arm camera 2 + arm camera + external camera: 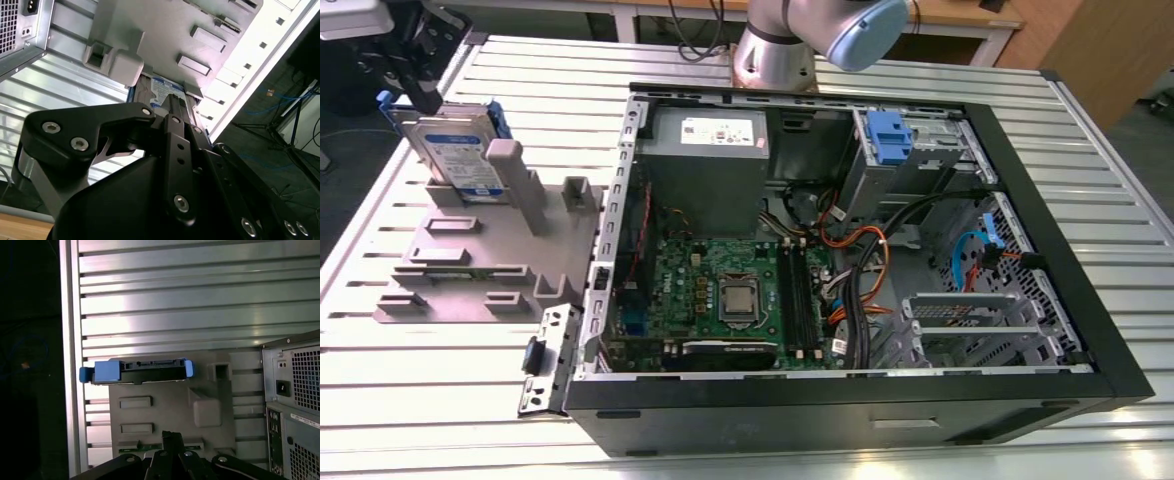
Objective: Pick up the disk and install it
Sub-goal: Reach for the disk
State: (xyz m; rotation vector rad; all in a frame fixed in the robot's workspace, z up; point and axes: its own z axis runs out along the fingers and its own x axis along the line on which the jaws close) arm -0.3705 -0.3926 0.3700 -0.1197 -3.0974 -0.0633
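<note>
- Exterior view, its left: disk (pixel 456 150) on edge in a slot at the far end of the grey fixture (pixel 467 270), label face toward the camera, well apart from the open case (pixel 854 405) on the same slatted table (pixel 400 400).
- Same view: gripper (pixel 420 90) just above the disk's upper edge, apparently clear of it (contact too close to call from this angle).
- First wrist view: disk (pixel 137 371) seen edge-on from above, blue carrier around the metal body, blue handle (pixel 106 371) at one end, dark upper edge with what looks like the connector.
- Same view: gripper (pixel 172 434) drawn narrow, jaws together with nothing between them, poised over the fixture (pixel 165 415) and just short of the disk.
- Second wrist view: disk (pixel 162 90) just beyond the gripper (pixel 171 100), partly hidden by it, label and blue rim showing.
- Handling, as judged: rigid, dense metal body, probably heavy for its bulk; smooth flat faces likely slippery under hard pads; sensitive to shock (no knocks, no drops); carrier lighter and probably somewhat springy; snug in the slot, so likely to bind if tilted.
- Hold, as judged: across the two broad flat faces near the exposed upper edge, centred along the length to prevent swinging; handle end and connector best avoided (thin plastic, bare contacts).
</note>
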